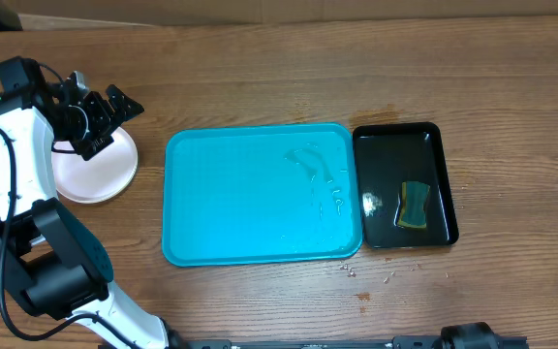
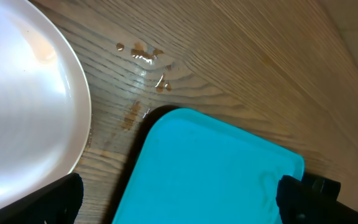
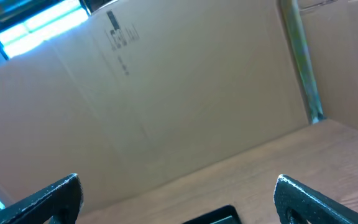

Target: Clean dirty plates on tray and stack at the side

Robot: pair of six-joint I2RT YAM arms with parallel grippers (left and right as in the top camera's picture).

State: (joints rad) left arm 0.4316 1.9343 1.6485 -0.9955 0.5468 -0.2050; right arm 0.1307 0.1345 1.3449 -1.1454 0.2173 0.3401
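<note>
The turquoise tray [image 1: 260,194] lies mid-table with nothing on it but streaks of water near its right side; its corner shows in the left wrist view [image 2: 210,174]. White plates [image 1: 93,173] sit stacked on the table left of the tray, and the top plate fills the left of the left wrist view [image 2: 23,106]. My left gripper [image 1: 112,118] is open and empty, hovering just above the stack's far right edge; its fingers frame the left wrist view [image 2: 179,202]. My right gripper [image 3: 178,199] is open and empty, raised and facing a cardboard wall.
A black tray [image 1: 405,184] sits right of the turquoise tray, holding a green-yellow sponge [image 1: 414,205] and a bit of foam. Water drops lie on the wood by the tray's corner [image 2: 148,59] and below it [image 1: 361,281]. Cardboard walls stand behind the table.
</note>
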